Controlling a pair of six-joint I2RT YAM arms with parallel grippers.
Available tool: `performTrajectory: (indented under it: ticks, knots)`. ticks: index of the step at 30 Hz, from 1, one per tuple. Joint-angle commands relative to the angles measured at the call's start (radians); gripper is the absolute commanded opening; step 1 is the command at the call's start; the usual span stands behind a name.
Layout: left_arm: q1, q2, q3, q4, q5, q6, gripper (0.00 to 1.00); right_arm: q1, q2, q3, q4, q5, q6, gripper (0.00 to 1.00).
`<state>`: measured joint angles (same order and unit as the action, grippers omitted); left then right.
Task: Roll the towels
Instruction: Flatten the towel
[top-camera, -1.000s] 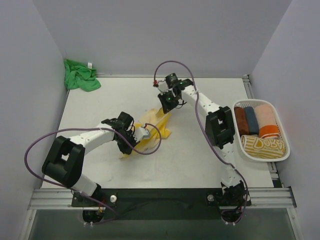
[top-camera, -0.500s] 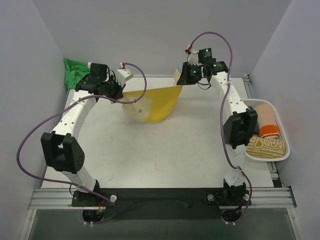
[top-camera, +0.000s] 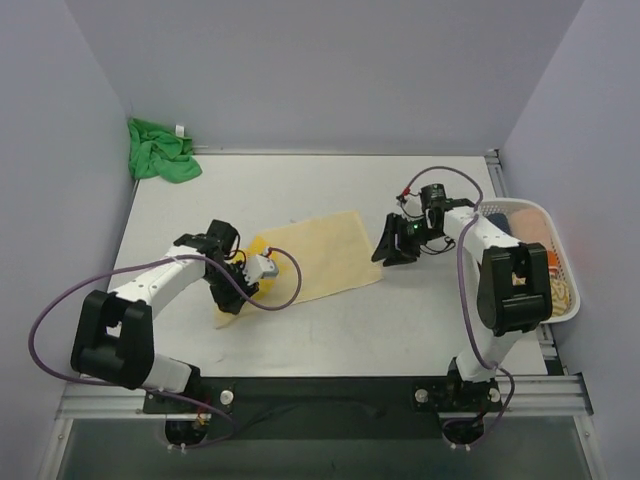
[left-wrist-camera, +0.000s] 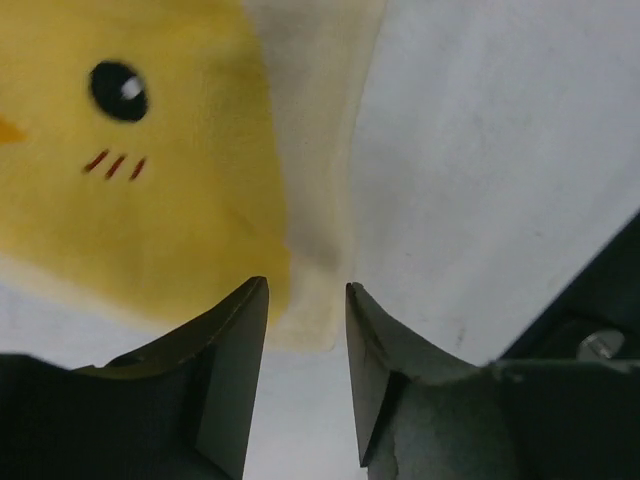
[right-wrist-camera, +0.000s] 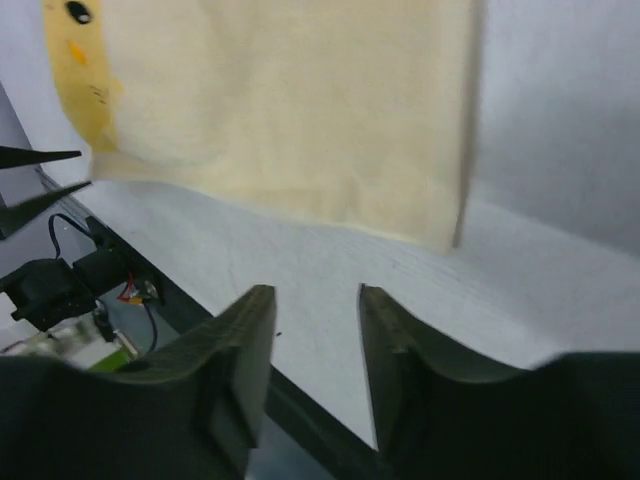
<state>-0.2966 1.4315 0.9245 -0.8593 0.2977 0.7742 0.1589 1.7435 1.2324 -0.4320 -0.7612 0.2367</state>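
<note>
The yellow towel (top-camera: 320, 255) lies spread flat on the counter (top-camera: 420, 320), chick face up, directly between my two grippers. Its long axis runs roughly from one gripper to the other, tilted a little so the right end sits farther from the bases.

On the left wrist camera, the towel's pale corner (left-wrist-camera: 315, 290) reaches just to the tips of the left gripper (left-wrist-camera: 305, 330). The rest of the cloth fans out toward the right gripper. Its jaws are parted by a narrow gap with bare counter showing through, and I judge they have nothing clamped.

The right gripper (right-wrist-camera: 315, 300) is low over the counter just short of the opposite end. The near corner of the towel (right-wrist-camera: 300, 120) lies slightly ahead and to the right of its gap. These jaws are also parted and empty.

I judge the left gripper is the closer one, practically on its corner, so a roll along the long axis could start from there.

The green towel (top-camera: 160, 152) sits bunched well beyond the left gripper, in the far corner. A white basket (top-camera: 560, 305) holding rolled cloths is off to the outer side of the right arm.
</note>
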Motion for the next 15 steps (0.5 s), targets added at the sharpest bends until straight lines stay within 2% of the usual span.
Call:
performTrajectory:
  ticks: [1,2,4,5,10,15]
  knots:
    - [-0.044,-0.071,-0.042,-0.099,0.019,0.050,0.49,-0.027,-0.140,-0.170,-0.022,-0.010,-0.023,0.46]
    - [-0.050,-0.097,-0.042,-0.127,0.038,0.042,0.59,-0.033,-0.192,-0.188,-0.033,-0.006,-0.039,0.57]
    - [-0.049,-0.121,-0.024,-0.148,0.078,0.025,0.65,-0.041,-0.237,-0.201,-0.086,0.006,-0.068,0.67]
    - [-0.042,-0.143,-0.013,-0.170,0.087,0.008,0.67,-0.048,-0.264,-0.188,-0.105,0.008,-0.100,0.68]
    - [0.034,-0.148,0.086,-0.167,0.118,-0.061,0.67,-0.055,-0.256,-0.096,-0.134,0.069,-0.166,0.68]
    - [0.206,0.022,0.197,-0.110,0.100,-0.200,0.65,-0.007,-0.072,0.071,-0.136,0.120,-0.180,0.60]
